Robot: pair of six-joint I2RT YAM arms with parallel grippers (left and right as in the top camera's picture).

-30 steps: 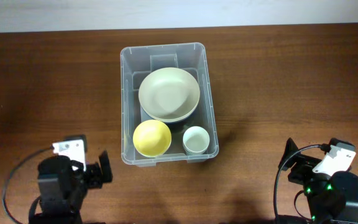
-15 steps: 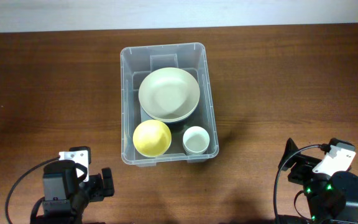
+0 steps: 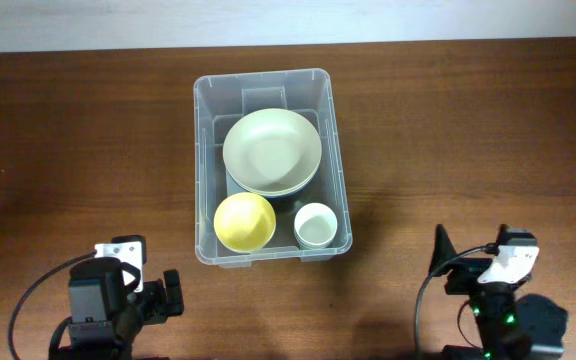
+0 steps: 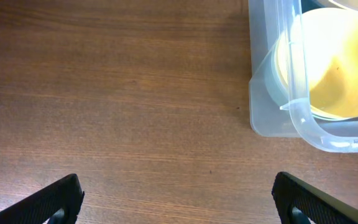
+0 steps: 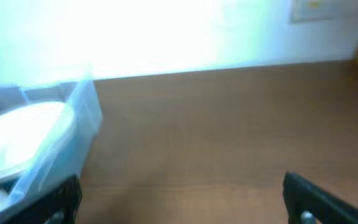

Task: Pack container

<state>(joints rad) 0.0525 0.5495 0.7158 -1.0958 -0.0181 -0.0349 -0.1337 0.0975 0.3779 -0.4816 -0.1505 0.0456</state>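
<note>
The desk [image 3: 88,130] was dark wood with a fine visible grain and a soft sheen. The container [image 3: 199,160] was clear, glossy plastic. The yellow bowl [image 3: 244,221] and pale green bowl [image 3: 271,150] looked smooth and matt.

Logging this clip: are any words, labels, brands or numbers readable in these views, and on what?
No text can be read in any view.
The left arm's white tag: dark marks, too small to read.
The right arm's white tag: too small to read.
The pale wall plate in the right wrist view: blurred, unreadable.
The container: no lettering shows on its visible rim or walls.
</note>
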